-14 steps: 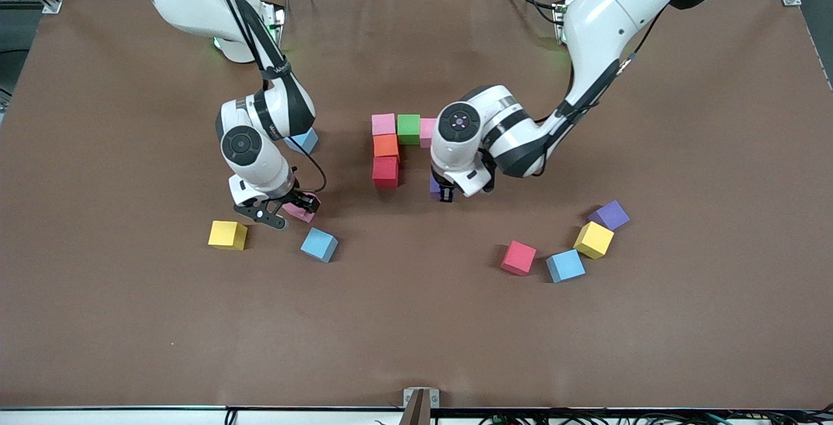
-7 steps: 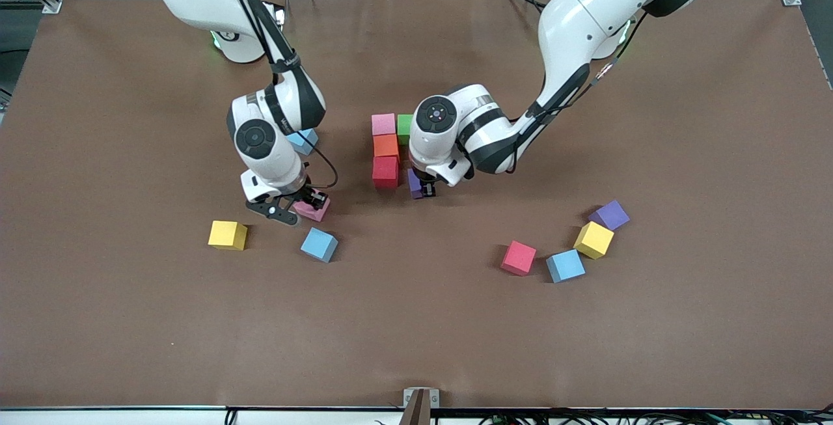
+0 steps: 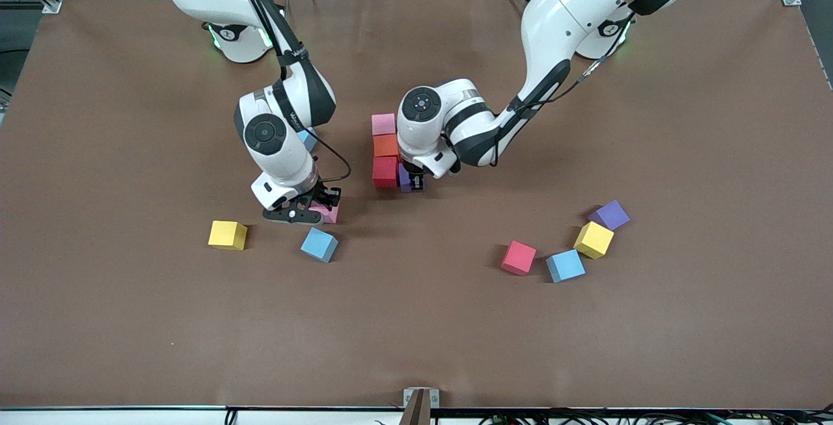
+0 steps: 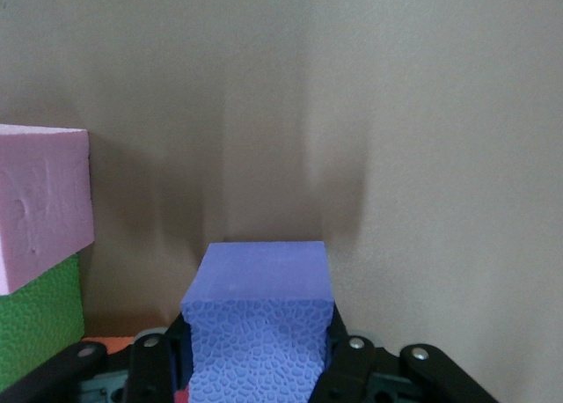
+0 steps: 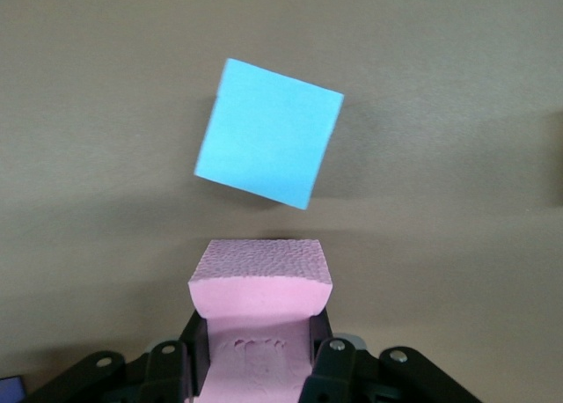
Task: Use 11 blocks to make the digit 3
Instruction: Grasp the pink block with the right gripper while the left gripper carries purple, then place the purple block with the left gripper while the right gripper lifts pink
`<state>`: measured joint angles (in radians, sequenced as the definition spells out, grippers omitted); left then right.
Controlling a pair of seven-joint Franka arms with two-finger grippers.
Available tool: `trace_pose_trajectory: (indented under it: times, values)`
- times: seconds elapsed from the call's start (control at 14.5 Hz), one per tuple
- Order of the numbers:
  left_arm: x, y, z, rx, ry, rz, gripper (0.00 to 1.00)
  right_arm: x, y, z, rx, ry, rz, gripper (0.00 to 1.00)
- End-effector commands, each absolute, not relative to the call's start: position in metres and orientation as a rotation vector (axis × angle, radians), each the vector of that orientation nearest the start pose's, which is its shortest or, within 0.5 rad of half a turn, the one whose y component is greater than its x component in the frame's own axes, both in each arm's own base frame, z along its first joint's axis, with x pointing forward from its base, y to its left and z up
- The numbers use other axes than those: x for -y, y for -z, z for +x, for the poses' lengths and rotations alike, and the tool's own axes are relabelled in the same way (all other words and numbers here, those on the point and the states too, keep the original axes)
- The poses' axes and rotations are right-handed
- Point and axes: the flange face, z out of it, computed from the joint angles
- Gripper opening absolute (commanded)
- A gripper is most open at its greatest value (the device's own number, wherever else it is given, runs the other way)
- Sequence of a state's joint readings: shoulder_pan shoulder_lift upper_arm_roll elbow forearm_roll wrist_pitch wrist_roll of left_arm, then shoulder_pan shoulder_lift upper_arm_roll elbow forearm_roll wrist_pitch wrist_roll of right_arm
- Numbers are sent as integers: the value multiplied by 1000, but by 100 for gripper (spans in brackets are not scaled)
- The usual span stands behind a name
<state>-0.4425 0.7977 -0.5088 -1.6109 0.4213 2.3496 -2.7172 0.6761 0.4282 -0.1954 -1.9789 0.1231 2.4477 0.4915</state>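
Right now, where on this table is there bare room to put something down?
The wide strip nearest the front camera, below the yellow block and the red block, is bare. It is crowded around the stacked figure, where the left gripper holds a purple block.

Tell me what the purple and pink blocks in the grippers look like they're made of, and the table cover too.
Purple block and pink block: probably soft matte foam. The faces show a pebbled cell texture, and the pink one looks dented where it is gripped. Table cover: a matte brown sheet, perhaps paper or fabric; it shows faint ripples and no shine.
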Motion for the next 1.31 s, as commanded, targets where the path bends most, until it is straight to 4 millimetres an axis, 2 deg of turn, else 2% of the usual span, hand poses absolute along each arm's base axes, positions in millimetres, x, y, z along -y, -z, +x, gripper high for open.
trace_pose_trajectory:
  times: [0.0, 0.21, 0.55, 0.69, 0.9, 0.97, 1.1, 1.24]
  values:
    - [538, -206, 449, -2266, 100, 2091, 42, -314, -257, 547, -74, 79, -3108, 0]
    - [538, -203, 448, -2263, 100, 2101, 42, -347, -252, 553, 22, 113, -3108, 0]
    - [538, -204, 449, -2239, 97, 2123, 43, -381, -229, 559, 95, 129, -3119, 0]
    - [538, -204, 449, -2199, 100, 2163, 43, -388, -225, 563, 110, 141, -3119, 1]
    - [538, -204, 449, -2187, 98, 2174, 44, -396, -218, 556, 179, 108, -3106, 0]
    - [538, -204, 449, -2186, 98, 2176, 51, -402, -215, 551, 206, 94, -3100, 0]
    - [538, -210, 451, -2187, 102, 2165, 100, -403, -211, 545, 224, 26, -3116, 0]
    - [536, -214, 454, -2193, 105, 2153, 100, -410, -214, 544, 242, -61, -3131, 0]
